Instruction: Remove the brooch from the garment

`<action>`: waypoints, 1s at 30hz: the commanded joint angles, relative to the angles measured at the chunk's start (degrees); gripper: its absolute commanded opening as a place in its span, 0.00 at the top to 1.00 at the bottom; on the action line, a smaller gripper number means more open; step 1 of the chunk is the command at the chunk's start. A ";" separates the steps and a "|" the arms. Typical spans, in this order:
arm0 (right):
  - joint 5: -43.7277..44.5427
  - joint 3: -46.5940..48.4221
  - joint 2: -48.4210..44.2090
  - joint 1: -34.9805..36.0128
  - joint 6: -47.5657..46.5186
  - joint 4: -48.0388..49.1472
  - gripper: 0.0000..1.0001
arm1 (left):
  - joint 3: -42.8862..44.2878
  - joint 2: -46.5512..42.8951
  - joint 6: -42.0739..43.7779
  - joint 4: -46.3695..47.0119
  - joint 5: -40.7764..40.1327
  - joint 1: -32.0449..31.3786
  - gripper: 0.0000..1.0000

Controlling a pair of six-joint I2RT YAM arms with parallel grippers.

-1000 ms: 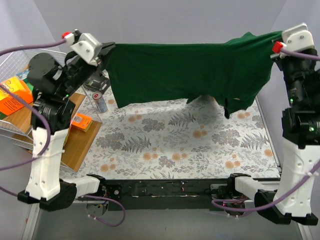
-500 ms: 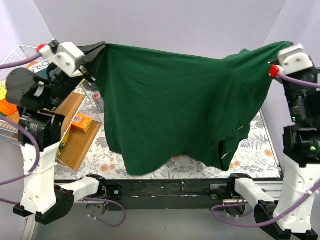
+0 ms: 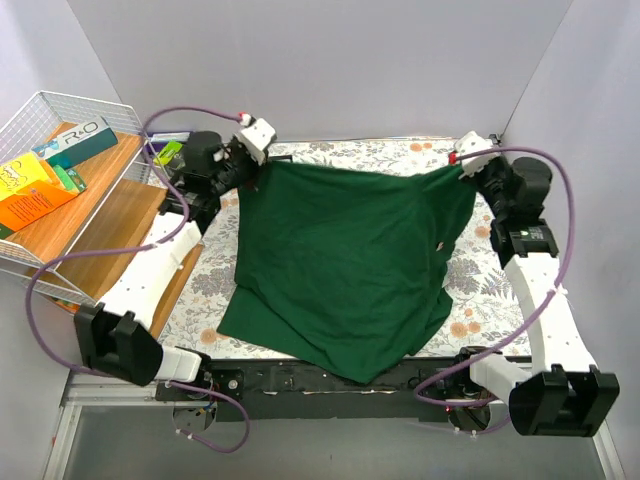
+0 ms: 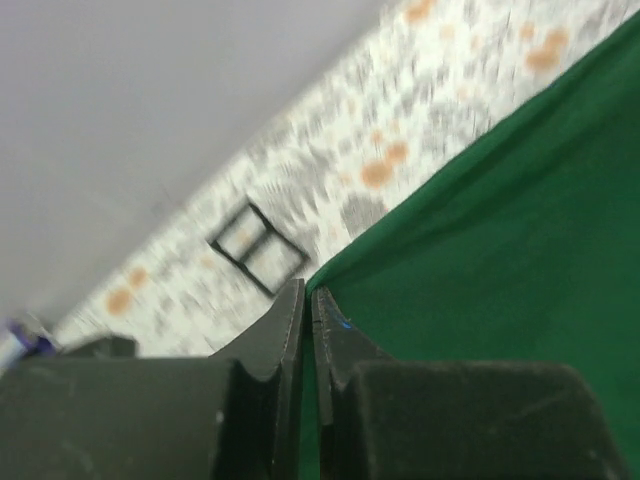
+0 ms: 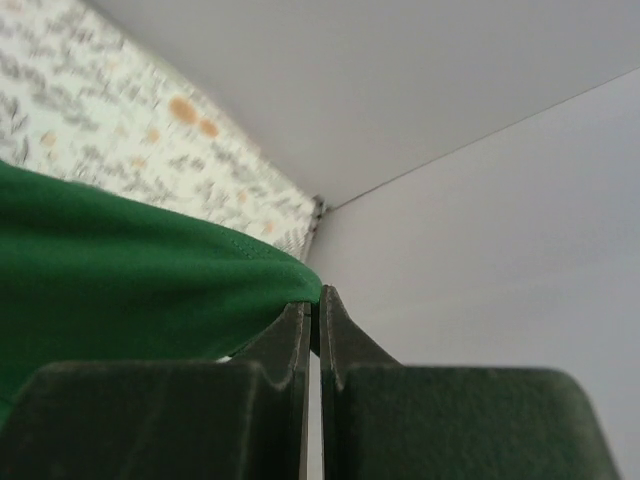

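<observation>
From above, the garment (image 3: 350, 260) is hanging from both claws above the middle of the bench (image 3: 210, 285), its lower hem drooping past the near edge. The left claw (image 3: 250, 165) is pinching the cloth's far left corner and the right claw (image 3: 462, 172) its far right corner. A pale speck (image 3: 441, 246) near the cloth's right edge may be the brooch, though it is too small to tell. A wire basket (image 3: 40, 115) of boxes is sitting beyond the left edge.

The left wrist view is showing its claw (image 4: 307, 300) squeezed nearly closed on a thin green fold (image 4: 500, 250), with blurred floral covering (image 4: 400, 140) beyond.

The right wrist view is showing its claw (image 5: 313, 305) nipping a stitched hem (image 5: 130, 270) by the far right corner, where plain grey walls (image 5: 450, 200) are meeting.

The risk, as I judge it: soft cloth could fold over the speck on release, or the overhanging hem could drag the shirt off the near edge.
</observation>
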 commanded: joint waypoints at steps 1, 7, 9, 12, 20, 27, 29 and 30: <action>1.38 -6.66 3.90 -0.18 -2.26 11.43 0.99 | -6.91 3.81 0.22 4.30 -4.33 0.25 1.00; 4.54 -0.45 26.44 -0.27 1.69 14.17 0.99 | -8.24 16.02 -0.66 9.40 -6.71 0.43 1.00; 6.65 2.98 31.13 -0.36 2.40 14.16 0.99 | -6.93 19.80 -0.75 9.84 -6.89 0.51 1.00; 8.24 9.05 36.60 -0.36 2.40 15.22 0.99 | -3.15 22.19 -1.02 9.15 -6.54 0.60 1.00; 12.54 19.35 36.53 -0.44 1.35 13.20 0.99 | -1.63 14.56 -1.81 8.17 -6.09 0.69 1.00; 12.90 13.99 22.30 -0.45 1.17 9.53 0.99 | -5.35 -0.82 -3.91 5.20 -5.31 0.69 1.00; 13.83 13.90 16.32 -0.18 1.16 5.73 0.99 | -4.11 -4.68 -4.18 1.43 -4.78 0.69 1.00; 14.91 12.59 14.04 -0.27 1.52 6.42 0.99 | -2.28 -8.01 -4.18 0.02 -3.65 0.60 1.00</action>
